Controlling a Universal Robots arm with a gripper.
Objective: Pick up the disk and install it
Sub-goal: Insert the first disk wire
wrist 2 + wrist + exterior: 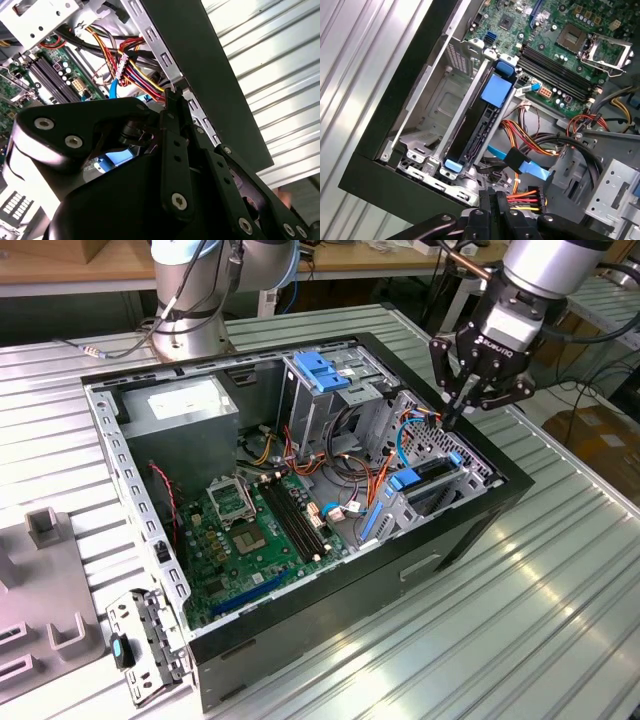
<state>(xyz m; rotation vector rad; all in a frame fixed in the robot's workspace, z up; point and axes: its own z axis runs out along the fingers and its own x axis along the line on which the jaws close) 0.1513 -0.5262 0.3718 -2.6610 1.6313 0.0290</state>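
Note:
The disk [432, 478] is a dark slab with bright blue rails and end tabs. It stands on edge in the metal drive bay at the open computer case's corner, on the exterior view's right. In the first wrist view the disk [479, 127] lies between the bay's grey rails. My gripper [451, 416] hangs just above the case's rim beside the disk's far end, fingers closed on the connector of some coloured cables. The fingers [492, 196] point down at the end of the bundle of coloured cables, and in the second wrist view the fingertips [174, 95] sit close to the case's metal edge.
A tall grey cage with a light-blue latch [321, 370] stands in the case's middle. The green motherboard [250, 530] and power supply [190, 408] fill the left part. Orange and blue cables [385, 465] run beside the bay. A second arm's base [190, 310] stands behind; a loose bracket [140, 650] lies in front.

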